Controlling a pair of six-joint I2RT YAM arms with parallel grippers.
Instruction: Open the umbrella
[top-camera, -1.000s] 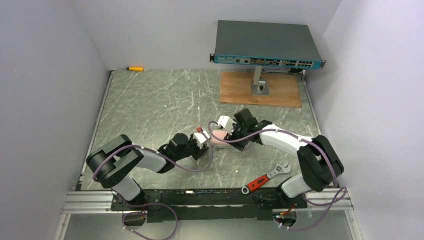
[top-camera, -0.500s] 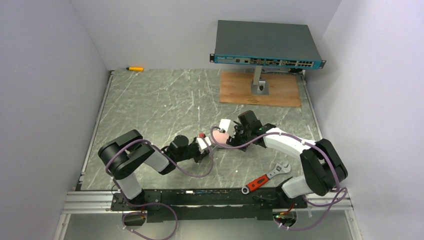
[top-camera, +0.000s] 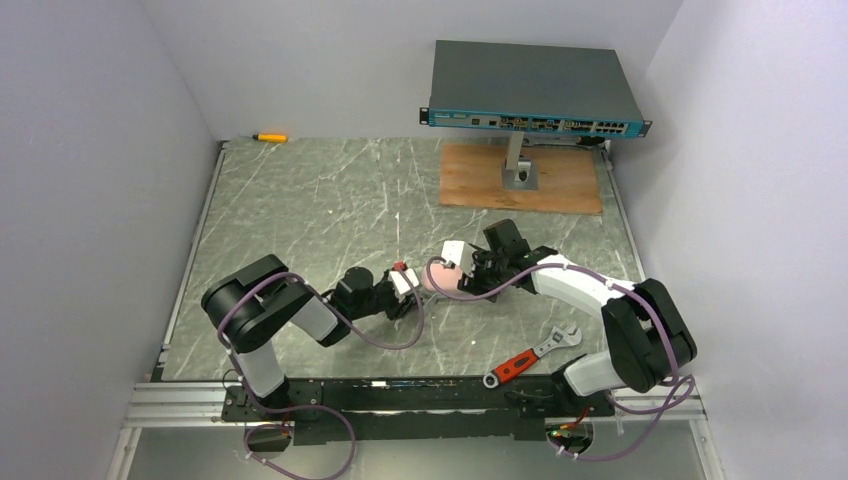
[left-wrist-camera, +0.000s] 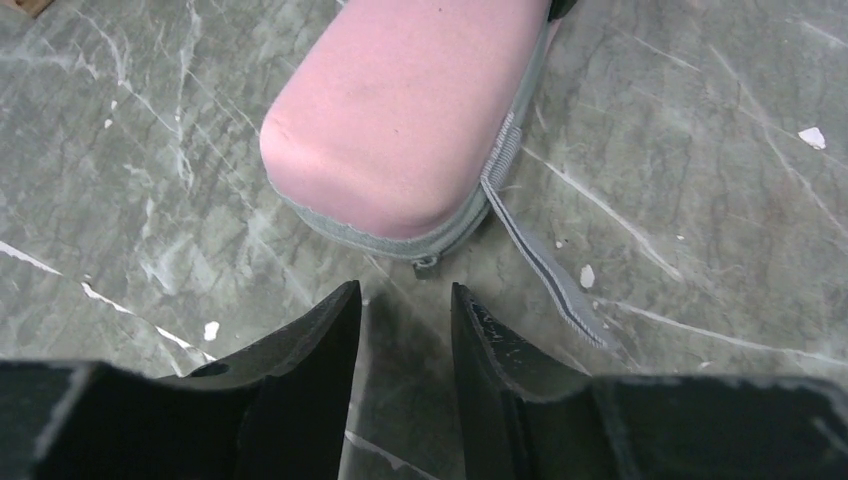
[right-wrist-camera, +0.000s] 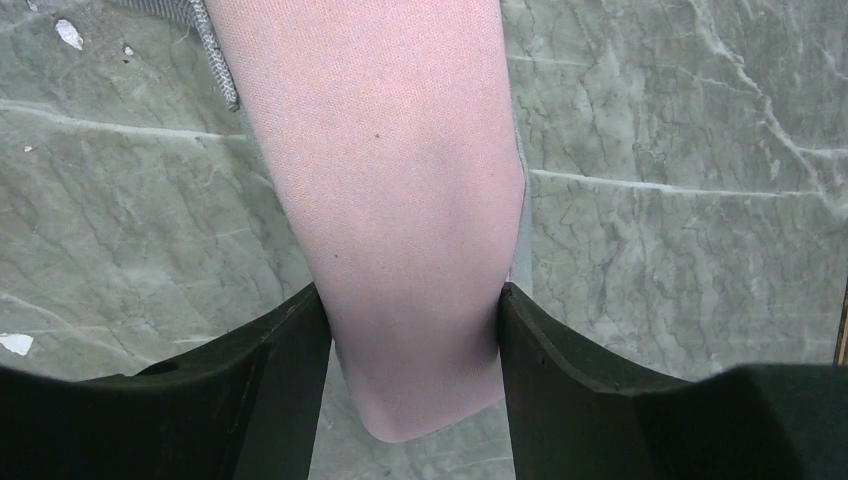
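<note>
The umbrella (left-wrist-camera: 400, 110), folded in a pink zipped cover, is laid flat on the worktop (top-camera: 320, 200) between the two arms. Its long axis is pointed straight away from the left claw (left-wrist-camera: 405, 300), whose jaws are held slightly apart and empty, just short of the zip pull (left-wrist-camera: 427, 264) at the near end. The far end is clamped across its width by the right claw (right-wrist-camera: 410, 300). No brand, label or writing can be read.
</note>
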